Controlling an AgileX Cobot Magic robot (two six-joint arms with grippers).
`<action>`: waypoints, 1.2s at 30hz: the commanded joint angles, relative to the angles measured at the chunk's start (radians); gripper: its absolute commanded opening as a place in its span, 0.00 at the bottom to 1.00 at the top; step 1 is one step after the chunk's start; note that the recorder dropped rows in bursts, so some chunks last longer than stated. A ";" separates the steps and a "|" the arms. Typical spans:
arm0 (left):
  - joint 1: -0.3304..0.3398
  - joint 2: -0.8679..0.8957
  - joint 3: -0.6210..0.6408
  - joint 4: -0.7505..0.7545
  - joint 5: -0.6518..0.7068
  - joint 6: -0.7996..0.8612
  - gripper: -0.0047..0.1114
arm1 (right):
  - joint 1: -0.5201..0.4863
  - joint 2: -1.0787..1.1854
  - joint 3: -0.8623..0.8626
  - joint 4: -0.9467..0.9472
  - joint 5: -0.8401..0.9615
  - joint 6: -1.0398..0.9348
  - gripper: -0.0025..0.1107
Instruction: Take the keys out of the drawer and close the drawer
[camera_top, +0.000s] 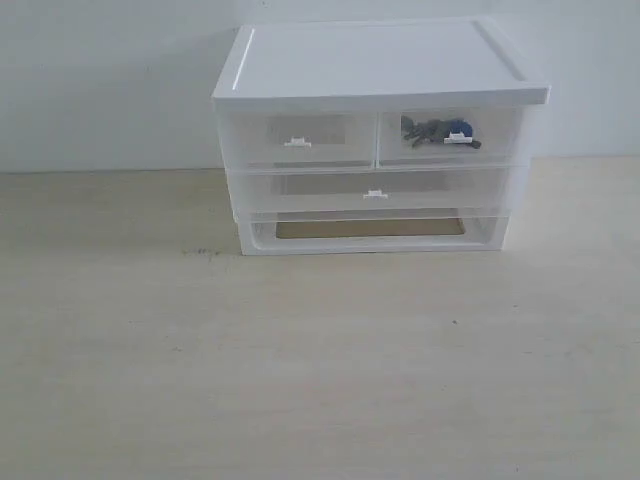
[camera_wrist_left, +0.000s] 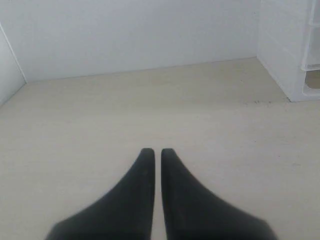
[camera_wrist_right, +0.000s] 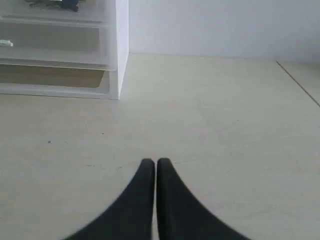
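Note:
The keys (camera_top: 437, 131), grey with a round blue fob, lie inside the upper right small drawer (camera_top: 450, 138) of the white cabinet (camera_top: 370, 60). That translucent drawer sits pushed in, its white tab handle at the front. In the right wrist view the keys (camera_wrist_right: 57, 4) show through the drawer front at the frame's edge. Neither arm appears in the exterior view. My left gripper (camera_wrist_left: 157, 151) is shut and empty above the bare table, with the cabinet's corner (camera_wrist_left: 290, 55) off to one side. My right gripper (camera_wrist_right: 155, 161) is shut and empty too, well short of the cabinet.
The cabinet also has an upper left small drawer (camera_top: 297, 140), a wide drawer (camera_top: 375, 190) below both, and an open slot (camera_top: 370, 228) at the bottom. It stands at the back of a pale wooden table (camera_top: 300, 360) against a white wall.

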 joint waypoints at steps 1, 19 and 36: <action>-0.009 -0.003 0.004 0.000 0.001 0.002 0.08 | -0.006 -0.006 -0.001 -0.001 -0.073 -0.011 0.02; -0.009 -0.003 0.004 0.021 -0.647 0.006 0.08 | -0.006 -0.006 -0.001 0.007 -0.726 0.032 0.02; -0.009 0.468 -0.272 0.476 -1.195 -0.711 0.08 | -0.006 0.269 -0.176 0.006 -1.018 0.239 0.02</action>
